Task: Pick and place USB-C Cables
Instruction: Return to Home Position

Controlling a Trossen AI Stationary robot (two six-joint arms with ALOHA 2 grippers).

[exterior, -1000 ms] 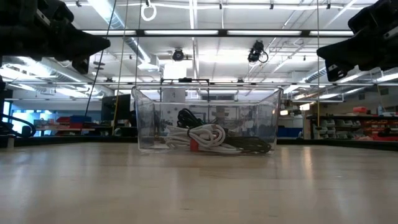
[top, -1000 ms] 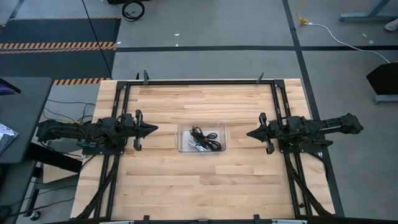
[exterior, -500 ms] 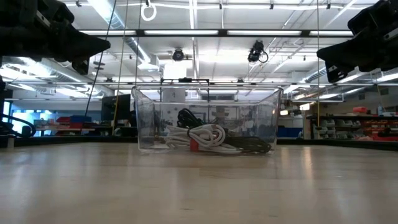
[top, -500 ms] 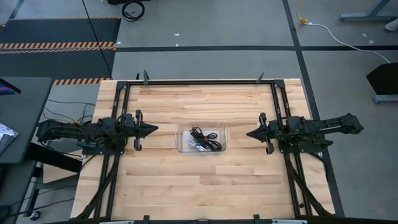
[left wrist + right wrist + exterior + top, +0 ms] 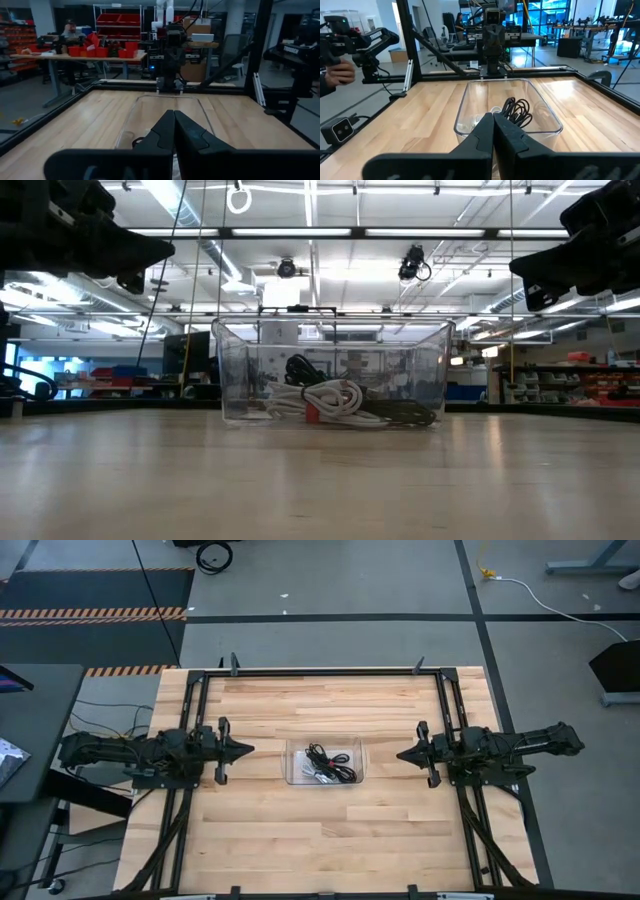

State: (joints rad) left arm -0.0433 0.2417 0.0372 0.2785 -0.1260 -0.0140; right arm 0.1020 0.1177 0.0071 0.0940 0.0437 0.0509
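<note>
**Presently: cables in the bin at table centre, both pincers closed and empty**

1. Writing. White lettering shows on a dark bar (image 5: 370, 37) at the table's side in the right wrist view. It is too small to read.

2. Task items. The cables (image 5: 330, 762) lie coiled together inside the clear bin (image 5: 291, 764), which stands at the middle of the table (image 5: 300, 840).

3. Pincers. The left gripper (image 5: 248, 748) hangs over the table's left side and points at the bin from well apart. The right gripper (image 5: 400, 754) mirrors it on the right. In each wrist view the two fingers meet with no gap and hold nothing (left gripper (image 5: 174, 113), right gripper (image 5: 493, 115)).

4. Differences between views.
   - Overhead, the cables read as a dark tangle with some white.
   - The low view shows a white coil with a red tie (image 5: 312, 411) at the front of the bin and black loops behind it.
   - The right wrist view shows a black coil (image 5: 517, 111) in the bin's right half.

5. Surface and room.
   - The table is pale wood planking inside a black frame.
   - Below it is grey floor with hazard stripes (image 5: 90, 612) and a loose white cord (image 5: 520, 585).
   - Behind the table are strip lights, shelves and red bins (image 5: 112, 19).
</note>
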